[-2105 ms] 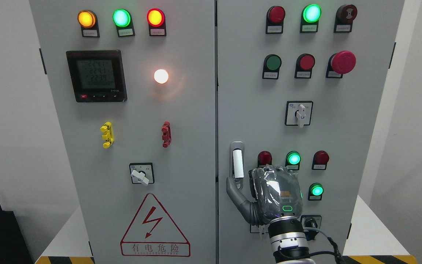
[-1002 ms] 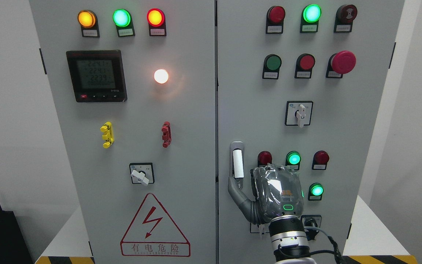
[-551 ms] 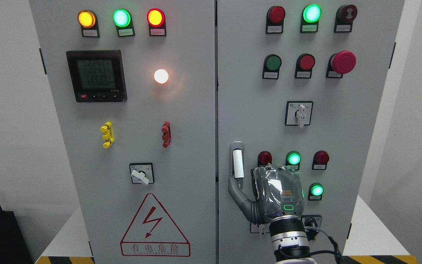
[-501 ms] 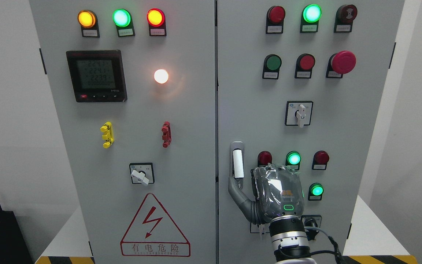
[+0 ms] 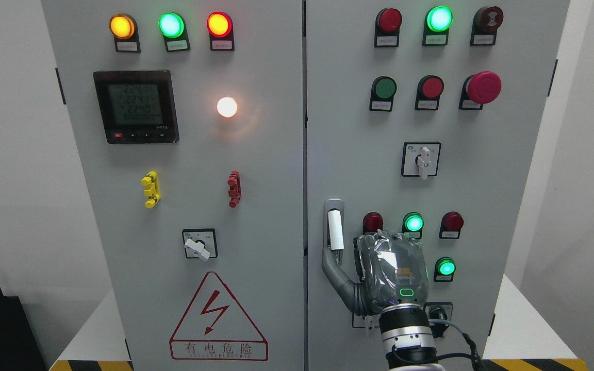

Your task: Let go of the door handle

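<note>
The right hand (image 5: 385, 273), grey and wrapped in clear plastic, is hovering low on the right grey cabinet door (image 5: 353, 129), its thumb reaching up to the bottom of the white vertical door handle (image 5: 334, 231); fingers are hidden behind the palm, can't tell their pose

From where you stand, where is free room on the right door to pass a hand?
Bare panel lies between the door handle and the rotary switch. Around the right hand, the lamps crowd closely.
</note>
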`<state>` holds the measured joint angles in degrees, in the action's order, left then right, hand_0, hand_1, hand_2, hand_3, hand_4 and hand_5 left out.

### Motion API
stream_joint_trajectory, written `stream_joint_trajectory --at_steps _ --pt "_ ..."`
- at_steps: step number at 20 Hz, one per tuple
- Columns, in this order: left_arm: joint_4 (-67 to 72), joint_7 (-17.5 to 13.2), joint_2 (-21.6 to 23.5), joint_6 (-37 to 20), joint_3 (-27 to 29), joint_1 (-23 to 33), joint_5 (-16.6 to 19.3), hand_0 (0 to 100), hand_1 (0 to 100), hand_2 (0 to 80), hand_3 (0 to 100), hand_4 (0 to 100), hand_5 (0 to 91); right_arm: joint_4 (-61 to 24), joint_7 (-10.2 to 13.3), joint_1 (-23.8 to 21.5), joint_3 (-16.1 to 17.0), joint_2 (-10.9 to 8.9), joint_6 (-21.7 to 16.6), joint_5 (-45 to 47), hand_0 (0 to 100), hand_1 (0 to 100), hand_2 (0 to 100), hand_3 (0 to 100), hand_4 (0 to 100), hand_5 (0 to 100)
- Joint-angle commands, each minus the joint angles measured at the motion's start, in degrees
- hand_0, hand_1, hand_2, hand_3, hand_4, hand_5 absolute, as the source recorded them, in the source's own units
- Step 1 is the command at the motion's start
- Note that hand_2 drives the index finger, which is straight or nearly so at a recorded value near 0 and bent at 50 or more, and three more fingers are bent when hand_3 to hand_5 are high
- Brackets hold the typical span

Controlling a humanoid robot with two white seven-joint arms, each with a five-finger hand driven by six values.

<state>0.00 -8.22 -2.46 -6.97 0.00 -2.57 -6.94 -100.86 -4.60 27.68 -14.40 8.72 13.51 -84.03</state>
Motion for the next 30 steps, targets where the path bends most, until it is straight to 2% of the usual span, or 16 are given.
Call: stream_joint_trajectory --at_steps 1,30 --pt "0.97 0.04 0.0 0.02 0.62 0.02 0.0 12 39 0.0 0 0 0.0 -0.39 0.12 -0.08 0.07 0.06 0.02 0.0 43 9 97 100 100 97" --pt "0.97 0.04 0.0 -0.06 0.62 0.02 0.0 12 39 0.0 0 0 0.0 -0.48 0.73 -0.26 1.57 -0.11 -0.15 -0.87 44 11 96 100 100 97"
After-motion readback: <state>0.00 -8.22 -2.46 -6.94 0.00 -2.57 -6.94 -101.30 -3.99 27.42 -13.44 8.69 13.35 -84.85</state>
